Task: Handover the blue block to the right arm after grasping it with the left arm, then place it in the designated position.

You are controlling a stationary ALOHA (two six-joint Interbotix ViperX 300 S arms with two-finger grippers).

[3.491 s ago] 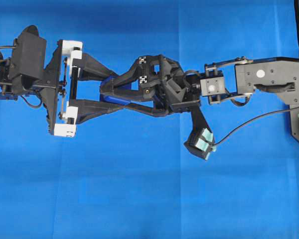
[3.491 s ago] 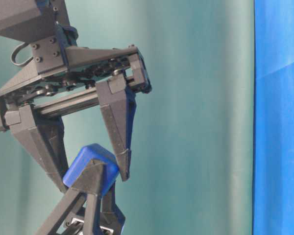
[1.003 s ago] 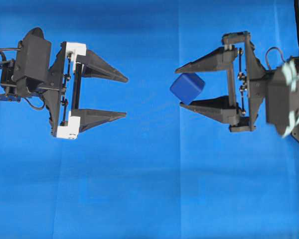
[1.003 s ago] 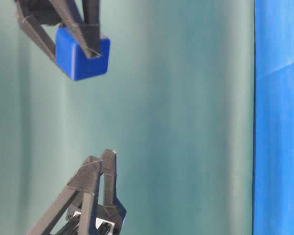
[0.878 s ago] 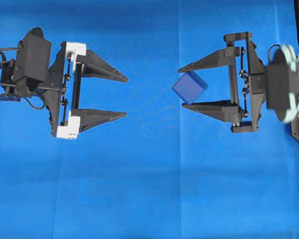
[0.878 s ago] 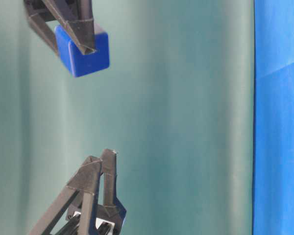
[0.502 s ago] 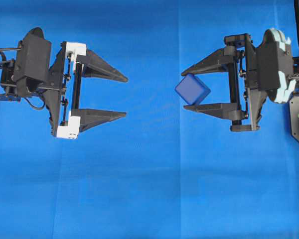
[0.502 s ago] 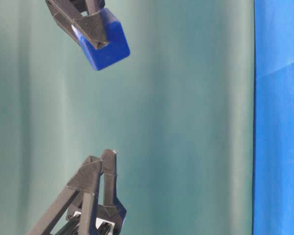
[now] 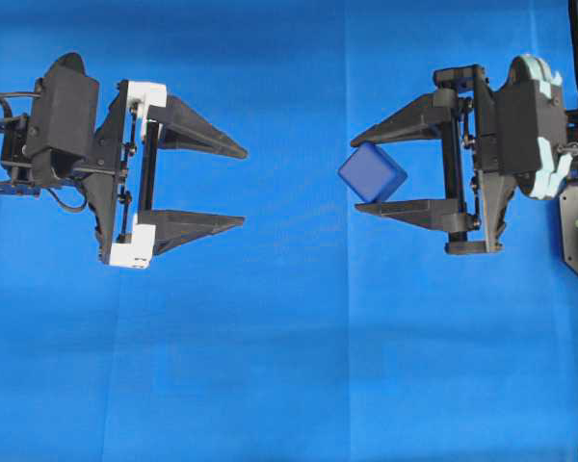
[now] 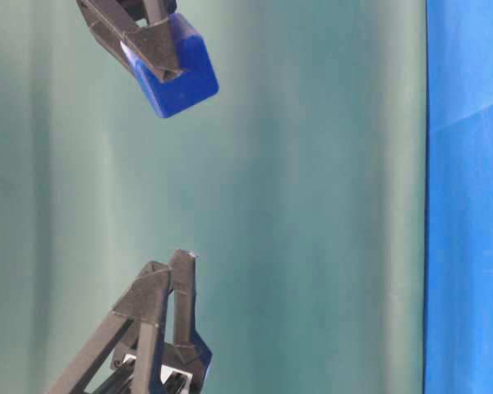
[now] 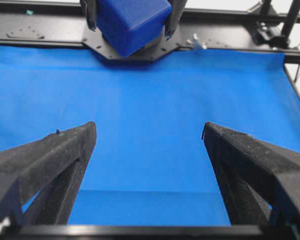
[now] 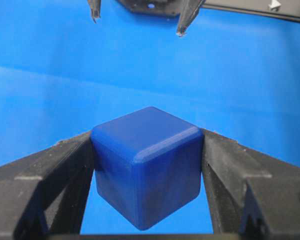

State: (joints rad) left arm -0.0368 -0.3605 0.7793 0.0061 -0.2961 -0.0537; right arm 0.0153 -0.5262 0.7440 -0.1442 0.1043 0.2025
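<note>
Overhead view: right gripper (image 9: 354, 167) is clamped on the block (image 9: 372, 172), which sits tilted between its 2 fingertips above the blue cloth (image 9: 289, 366). Left gripper (image 9: 245, 187) stands well apart from it, jaws spread wide with nothing between them. Right wrist view shows the block (image 12: 146, 170) touching both fingers (image 12: 50, 175). Table-level view shows the block (image 10: 181, 74) high up, the left fingers (image 10: 160, 304) below.

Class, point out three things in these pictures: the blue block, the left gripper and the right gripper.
blue block (image 9: 372, 172): overhead view, its top face.
left gripper (image 9: 244, 187): overhead view, gap between its open fingertips.
right gripper (image 9: 354, 168): overhead view, between the fingertips clamping the block.
</note>
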